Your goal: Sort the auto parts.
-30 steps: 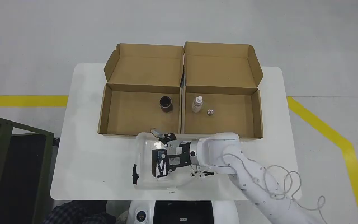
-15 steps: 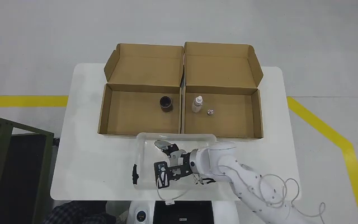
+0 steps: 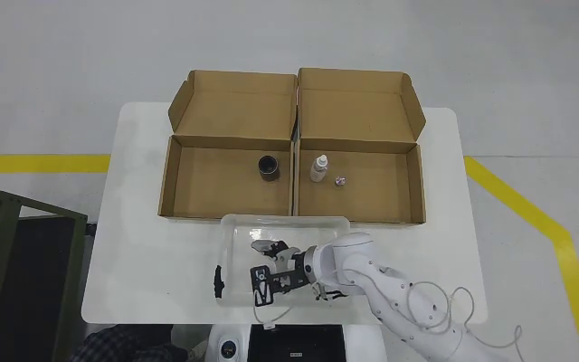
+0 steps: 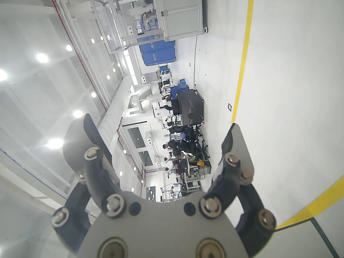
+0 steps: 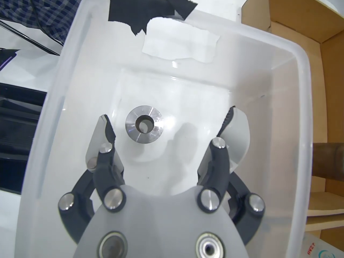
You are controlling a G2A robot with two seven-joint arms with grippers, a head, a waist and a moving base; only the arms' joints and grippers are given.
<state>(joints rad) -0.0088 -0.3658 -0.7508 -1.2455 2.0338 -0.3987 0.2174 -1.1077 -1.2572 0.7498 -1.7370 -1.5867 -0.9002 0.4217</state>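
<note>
Metal ring (image 5: 144, 127) in bin (image 5: 302, 54), between spread fingers of right tool (image 5: 169, 116)

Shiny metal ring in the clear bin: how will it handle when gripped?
The metal ring looks solid: probably stiff, heavy for its size. Polished faces may slip. Lying flat in the clear bin, it seems unlikely to roll.

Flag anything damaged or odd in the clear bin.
Only cosmetic: ragged, torn black tape and a torn white label on the end wall of the clear bin. The metal ring lies flat on the bin floor, off-centre to the open right gripper, nearer one finger. Nothing spilled.
</note>
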